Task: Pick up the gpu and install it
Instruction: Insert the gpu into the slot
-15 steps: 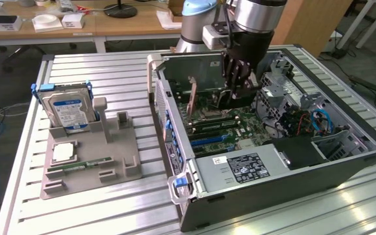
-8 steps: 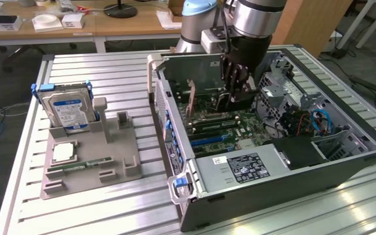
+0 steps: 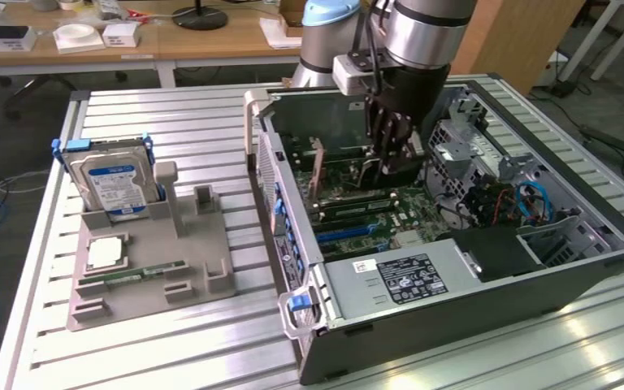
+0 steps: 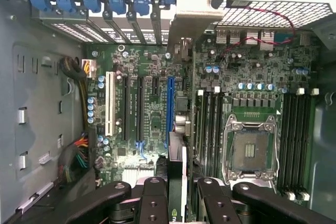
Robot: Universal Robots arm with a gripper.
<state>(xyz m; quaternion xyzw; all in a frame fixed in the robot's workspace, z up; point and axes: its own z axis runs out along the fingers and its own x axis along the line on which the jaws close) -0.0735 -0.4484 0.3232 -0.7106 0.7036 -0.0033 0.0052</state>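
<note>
The end effector (image 3: 392,158) hangs inside the open computer case (image 3: 572,268), which lies on its side on the ribbed metal desk (image 3: 182,341) so that the motherboard (image 4: 152,108) faces up and its slots can be reached from above. In the wrist view a thin dark card with a pale edge, judged to be the gpu (image 4: 177,182), stands edge-on between the black fingers (image 4: 155,203), which are closed against its two flat faces; holding it on edge lets the connector side point down toward the board. The card is held well above the board, off to the memory-slot side of the long blue expansion slot (image 4: 170,106), roughly parallel to it, and does not touch the slot. In the exterior view a brownish upright card (image 3: 318,175) stands near the case's rear wall beside the arm; whether that is the same card is unclear. The motherboard is dark green, studded with small cylindrical capacitors, and carries a white slot (image 4: 109,103) and black slots parallel to the blue one; a square metal-framed CPU socket (image 4: 248,153) lies between banks of memory slots. Outside the case, a grey moulded holder (image 3: 149,268) keeps a silver hard drive (image 3: 117,183) upright in blue rails, with a flat square processor (image 3: 106,253) lying in a recess.
</note>
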